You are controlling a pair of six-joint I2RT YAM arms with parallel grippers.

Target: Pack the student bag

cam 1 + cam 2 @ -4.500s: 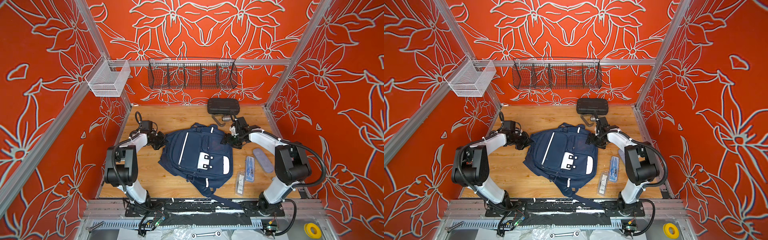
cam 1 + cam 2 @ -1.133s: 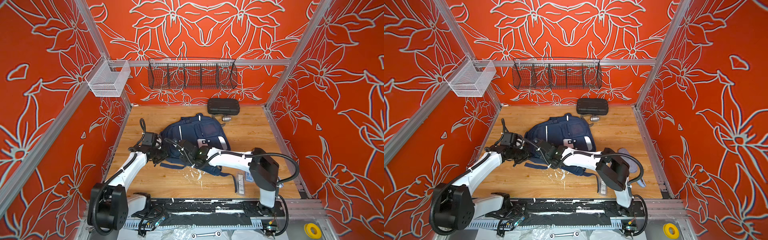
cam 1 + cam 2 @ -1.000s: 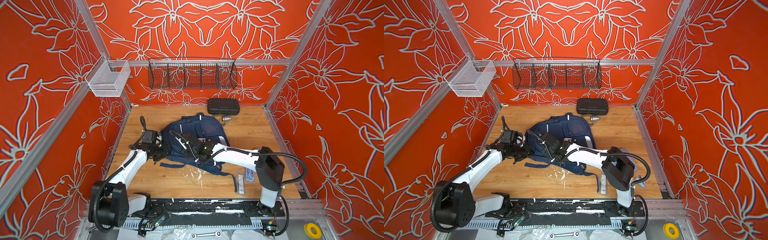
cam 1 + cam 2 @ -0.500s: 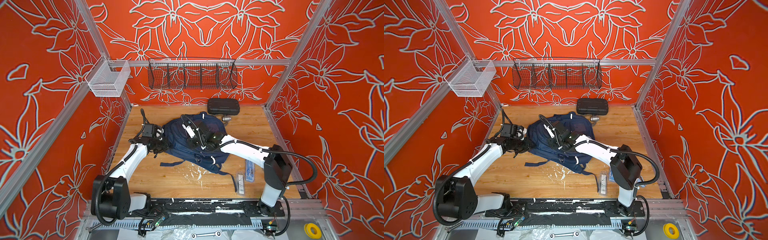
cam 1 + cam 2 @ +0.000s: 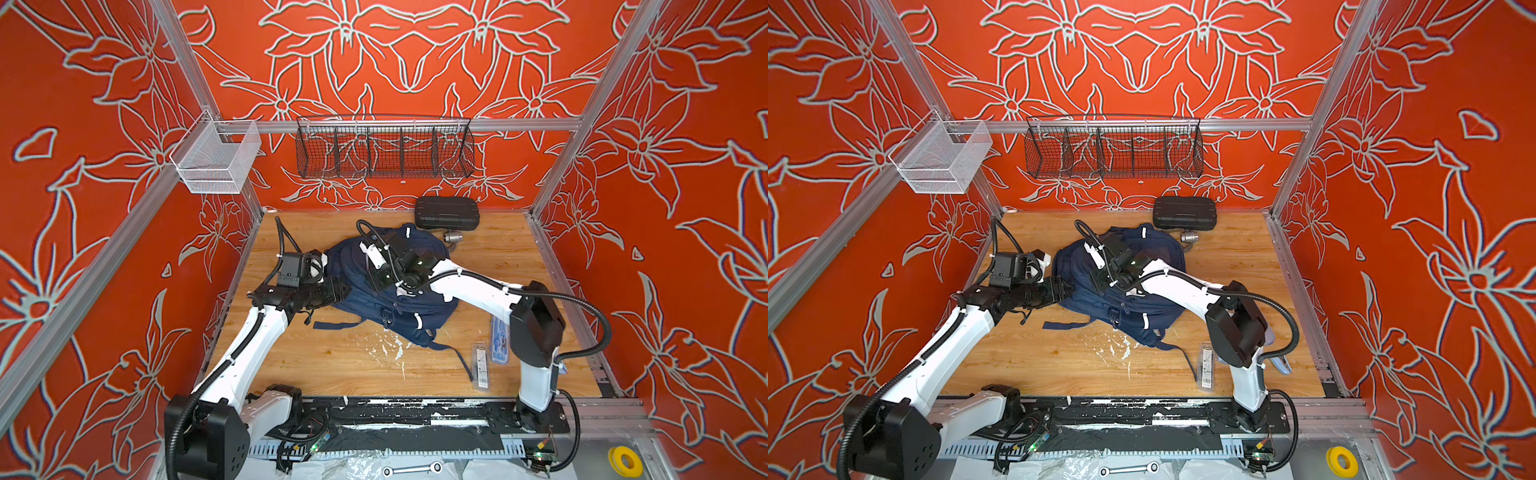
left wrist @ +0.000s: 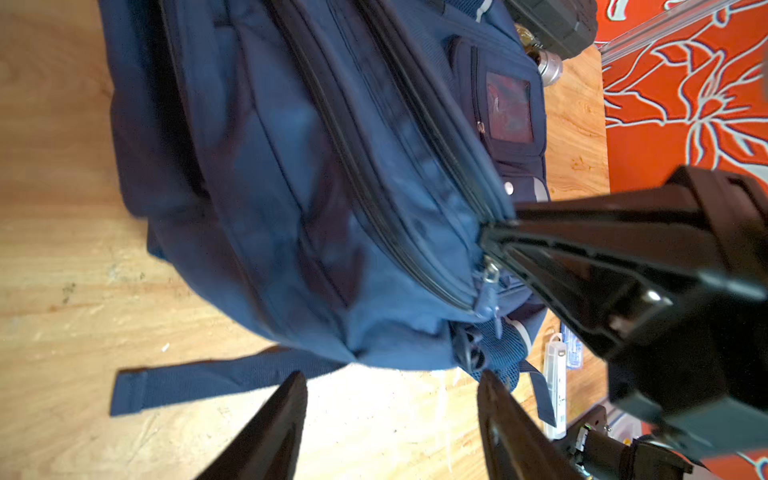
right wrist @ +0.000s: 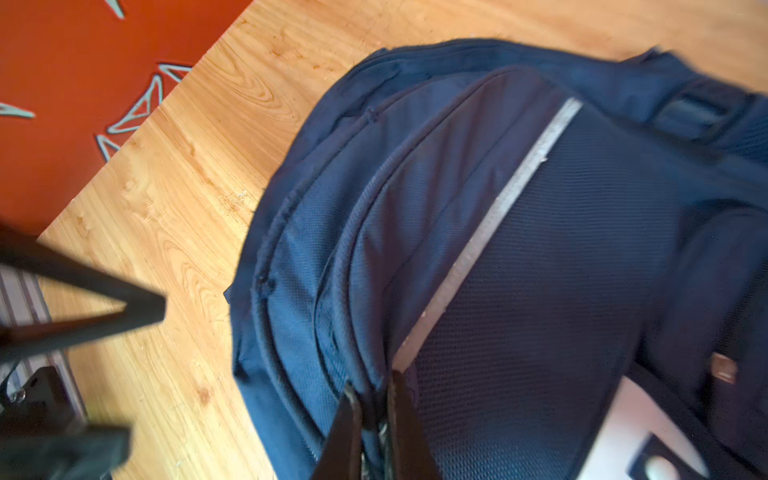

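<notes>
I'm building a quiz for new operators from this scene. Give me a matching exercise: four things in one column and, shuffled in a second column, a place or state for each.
Column one
1. case
2. white basket
3. left end effector
4. right end effector

Column two
A. shut on the bag
B. hung up high, off the table
C. open, holding nothing
D. lying on the table, far side

Pairs: 1-D, 2-B, 3-C, 4-A
</notes>
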